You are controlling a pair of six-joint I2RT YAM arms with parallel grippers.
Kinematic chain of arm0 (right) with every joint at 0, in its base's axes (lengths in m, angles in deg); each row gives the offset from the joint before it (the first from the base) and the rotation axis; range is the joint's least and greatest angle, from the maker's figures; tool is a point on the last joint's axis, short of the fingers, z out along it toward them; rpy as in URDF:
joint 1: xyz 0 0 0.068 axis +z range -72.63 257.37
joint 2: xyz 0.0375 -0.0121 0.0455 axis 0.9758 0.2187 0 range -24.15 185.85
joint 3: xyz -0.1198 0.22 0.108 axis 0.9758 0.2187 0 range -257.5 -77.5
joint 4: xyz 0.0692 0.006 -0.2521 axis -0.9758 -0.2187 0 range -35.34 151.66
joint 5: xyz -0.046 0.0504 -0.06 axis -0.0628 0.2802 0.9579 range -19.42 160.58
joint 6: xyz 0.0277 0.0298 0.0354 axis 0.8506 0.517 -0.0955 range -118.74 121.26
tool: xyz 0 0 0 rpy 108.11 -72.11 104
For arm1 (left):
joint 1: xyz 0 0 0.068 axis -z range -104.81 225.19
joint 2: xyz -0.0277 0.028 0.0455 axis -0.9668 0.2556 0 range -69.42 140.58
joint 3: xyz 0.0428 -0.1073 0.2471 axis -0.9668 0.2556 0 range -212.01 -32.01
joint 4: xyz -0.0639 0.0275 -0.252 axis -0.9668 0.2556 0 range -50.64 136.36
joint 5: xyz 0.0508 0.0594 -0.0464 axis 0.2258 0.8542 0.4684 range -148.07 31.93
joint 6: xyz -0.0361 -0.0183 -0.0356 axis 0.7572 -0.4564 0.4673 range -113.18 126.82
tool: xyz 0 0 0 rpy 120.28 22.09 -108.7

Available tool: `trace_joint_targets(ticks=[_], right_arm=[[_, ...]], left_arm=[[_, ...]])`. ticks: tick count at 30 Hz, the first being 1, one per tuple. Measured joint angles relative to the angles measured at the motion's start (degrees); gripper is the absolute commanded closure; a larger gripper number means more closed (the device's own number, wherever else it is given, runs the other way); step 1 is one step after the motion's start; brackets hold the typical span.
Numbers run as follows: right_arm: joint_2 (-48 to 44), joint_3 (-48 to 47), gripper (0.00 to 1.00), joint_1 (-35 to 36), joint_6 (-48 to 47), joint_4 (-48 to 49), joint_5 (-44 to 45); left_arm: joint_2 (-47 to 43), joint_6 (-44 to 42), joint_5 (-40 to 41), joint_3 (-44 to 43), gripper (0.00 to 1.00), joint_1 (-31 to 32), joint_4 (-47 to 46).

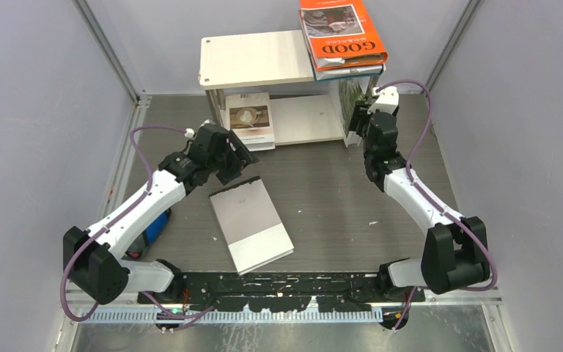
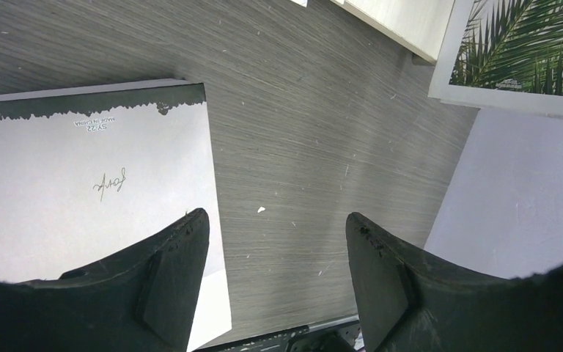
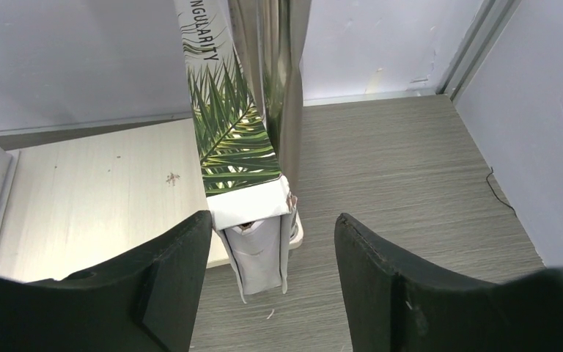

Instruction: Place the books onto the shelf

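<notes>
Left gripper, jaws spread and empty, above the dark wood-grain table, beside the plain grey-white book lying flat. Right gripper, jaws likewise released, faces the white palm-leaf book, which stands upright at the right end of the cream-boarded, silver-legged shelf. The orange "GOOD" book lies on the top board and the beige cup-photo book on the lower.

Robotics lab cell, plain grey panel walls, aluminium corner rails, grey wood-grain table, cabled arms
</notes>
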Motion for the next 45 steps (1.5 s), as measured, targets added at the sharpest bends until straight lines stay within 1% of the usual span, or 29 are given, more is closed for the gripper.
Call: trace_joint_targets(ticks=[19,26,33,39,43,45], right_arm=[[-4.33,0.31,0.32,2.49,0.37,-2.25,-0.31],[-7.67,1.14,0.32,4.5,0.0,-4.94,0.94],[-17.84,1.33,0.32,11.47,-0.52,-12.15,4.61],[-28.65,1.53,0.34,19.65,-0.48,-22.12,8.46],[-32.37,1.53,0.35,23.98,0.87,-29.68,9.14],[-32.72,1.51,0.36,25.81,2.38,-33.75,8.63]], left_arm=[[-1.25,0.15,0.24,0.0,0.31,-0.35,0.11],[-1.64,0.09,0.5,0.22,0.28,-0.68,0.68],[-6.93,0.61,1.09,5.11,0.27,-1.75,2.64],[-13.2,3.26,1.2,11.56,0.27,-1.79,5.33],[-17.7,5.84,0.87,17.33,0.27,-1.81,6.05],[-19.56,6.97,0.66,19.85,0.27,-1.81,6.75]])
